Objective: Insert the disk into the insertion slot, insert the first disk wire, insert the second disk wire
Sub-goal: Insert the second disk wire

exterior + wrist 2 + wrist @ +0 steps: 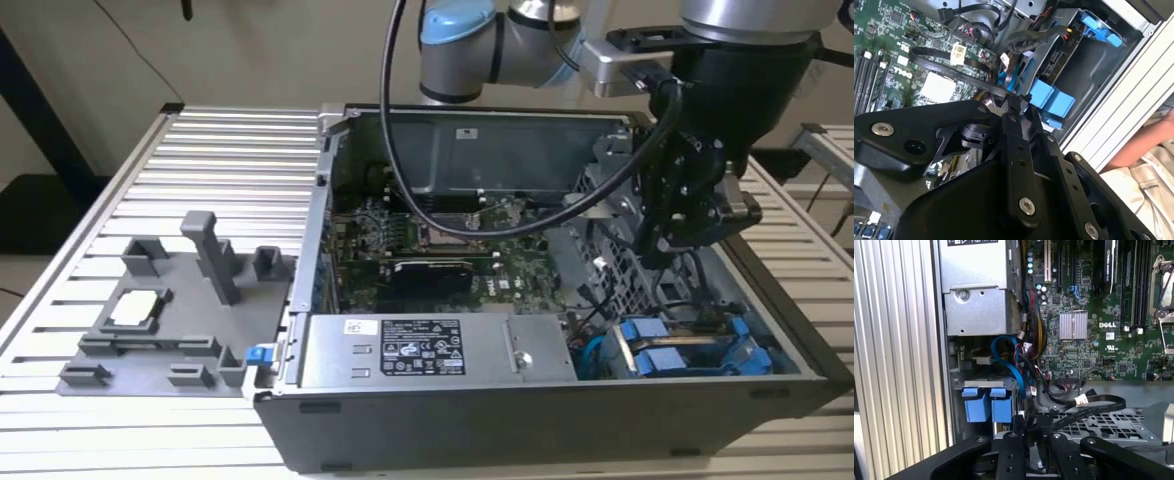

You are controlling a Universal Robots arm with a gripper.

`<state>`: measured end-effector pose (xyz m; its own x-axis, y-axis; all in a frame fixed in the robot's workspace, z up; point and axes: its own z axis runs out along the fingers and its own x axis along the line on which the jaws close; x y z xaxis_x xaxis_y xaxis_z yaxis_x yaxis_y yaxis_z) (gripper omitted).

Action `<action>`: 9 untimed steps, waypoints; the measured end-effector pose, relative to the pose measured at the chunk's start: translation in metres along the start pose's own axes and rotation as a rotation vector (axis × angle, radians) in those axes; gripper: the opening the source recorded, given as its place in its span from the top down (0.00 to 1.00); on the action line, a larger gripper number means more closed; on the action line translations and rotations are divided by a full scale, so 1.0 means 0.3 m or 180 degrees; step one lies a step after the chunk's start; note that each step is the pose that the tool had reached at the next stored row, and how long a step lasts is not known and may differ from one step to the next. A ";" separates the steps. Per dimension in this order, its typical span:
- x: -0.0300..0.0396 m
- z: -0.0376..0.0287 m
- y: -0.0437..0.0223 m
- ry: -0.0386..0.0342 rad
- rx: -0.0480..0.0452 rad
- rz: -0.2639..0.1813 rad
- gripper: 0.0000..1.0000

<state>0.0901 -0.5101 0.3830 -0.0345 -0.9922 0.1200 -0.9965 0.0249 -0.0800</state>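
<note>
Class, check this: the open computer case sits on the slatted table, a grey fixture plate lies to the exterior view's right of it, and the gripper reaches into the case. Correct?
No. The exterior view shows the grey fixture plate to the exterior view's left of the computer case; the rest holds.

The single arm (461, 40) enters at the top of the exterior view, its silver tubes and pale blue joint caps folded over along the upper edge. From there a silver and black wrist (747, 60) hangs on the exterior view's right, close to upright. Below it the black gripper (663, 240) points downward. A black cable (387, 110) drops from the arm, loops low and climbs back to the gripper's body. In the second wrist view the gripper (1015, 102) appears as black linkage bars studded with silver bolts, narrowing toward the tip; the first wrist view shows the gripper (1031, 422) as two parallel black bars.
</note>
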 end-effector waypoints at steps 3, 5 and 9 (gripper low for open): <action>0.001 0.002 0.000 -0.0001 0.0001 0.0000 0.75; 0.002 0.002 0.000 -0.0001 0.0001 0.0000 0.77; 0.004 0.002 0.000 0.0000 0.0001 0.0000 0.84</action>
<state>0.0901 -0.5114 0.3825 -0.0345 -0.9922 0.1200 -0.9965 0.0249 -0.0803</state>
